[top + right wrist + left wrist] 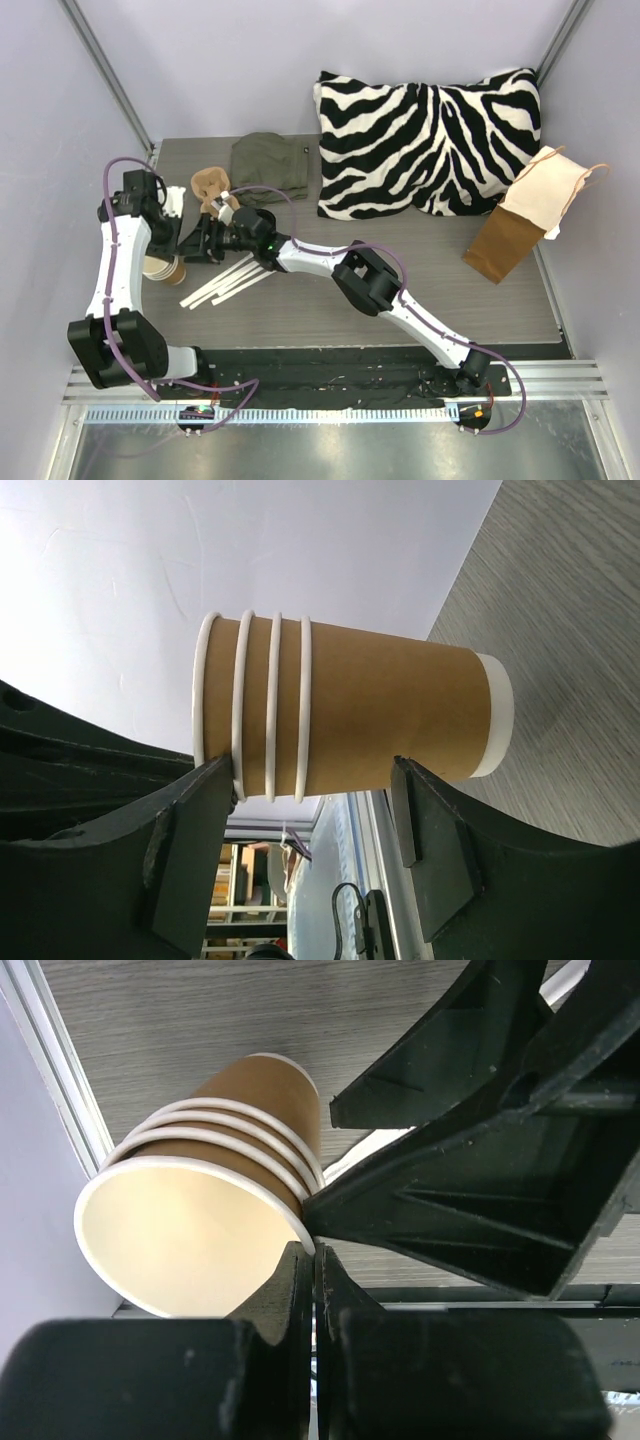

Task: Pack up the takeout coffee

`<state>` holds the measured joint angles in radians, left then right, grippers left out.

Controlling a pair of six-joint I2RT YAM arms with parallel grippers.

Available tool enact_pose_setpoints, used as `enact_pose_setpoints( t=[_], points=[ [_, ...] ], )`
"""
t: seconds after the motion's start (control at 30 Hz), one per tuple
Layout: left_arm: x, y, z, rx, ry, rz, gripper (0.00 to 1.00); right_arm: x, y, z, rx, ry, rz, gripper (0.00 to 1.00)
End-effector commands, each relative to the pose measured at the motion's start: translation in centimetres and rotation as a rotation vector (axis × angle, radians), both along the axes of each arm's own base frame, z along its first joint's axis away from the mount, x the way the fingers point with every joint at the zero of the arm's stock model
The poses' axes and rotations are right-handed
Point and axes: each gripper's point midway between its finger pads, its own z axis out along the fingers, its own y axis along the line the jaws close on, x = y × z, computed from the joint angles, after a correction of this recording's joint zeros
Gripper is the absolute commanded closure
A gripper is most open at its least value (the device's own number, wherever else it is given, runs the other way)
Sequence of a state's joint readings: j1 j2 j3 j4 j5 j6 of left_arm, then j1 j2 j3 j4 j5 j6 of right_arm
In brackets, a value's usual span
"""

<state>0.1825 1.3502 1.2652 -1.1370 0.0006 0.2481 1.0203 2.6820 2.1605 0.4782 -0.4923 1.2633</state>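
Note:
A stack of several nested tan-brown paper coffee cups [166, 269] stands at the table's left edge. In the left wrist view the stack [240, 1150] shows its pale inside, and my left gripper [315, 1252] is shut on the rim of the top cup. In the top view my left gripper [163, 252] hangs over the stack. My right gripper [200, 246] reaches in from the right. In its wrist view it [313, 772] is open, with the stack [350, 712] just beyond its fingers [190, 820], one by the rims and one near the base. The tan pulp carrier [209, 184] lies behind.
Pale flat sticks [228, 279] lie right of the cups under the right arm. A dark green cloth [268, 166] sits at the back. A zebra pillow [430, 140] and a brown paper bag [505, 243] fill the right side. The left wall is close.

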Motion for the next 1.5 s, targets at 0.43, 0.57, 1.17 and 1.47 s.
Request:
enact_pose_setpoints(
  t=[0.43, 0.57, 1.17, 1.47],
  points=[
    [1.9, -2.2, 5.3, -0.065, -0.185, -0.073, 1.00, -0.5, 0.8, 1.5, 0.020, -0.068, -0.003, 0.30],
    [2.2, -1.1, 8.0, -0.002, -0.204, -0.065, 1.00, -0.7, 0.6, 4.0, 0.070, -0.125, 0.027, 0.28],
    [1.6, -6.0, 19.1, 0.076, -0.386, -0.376, 1.00, 3.3, -7.1, 19.0, 0.144, -0.550, 0.083, 0.07],
    [0.5, -14.2, 18.1, 0.032, -0.418, -0.732, 1.00, 12.2, -24.5, 21.2, -0.071, -0.651, -0.178, 0.00]
  ],
)
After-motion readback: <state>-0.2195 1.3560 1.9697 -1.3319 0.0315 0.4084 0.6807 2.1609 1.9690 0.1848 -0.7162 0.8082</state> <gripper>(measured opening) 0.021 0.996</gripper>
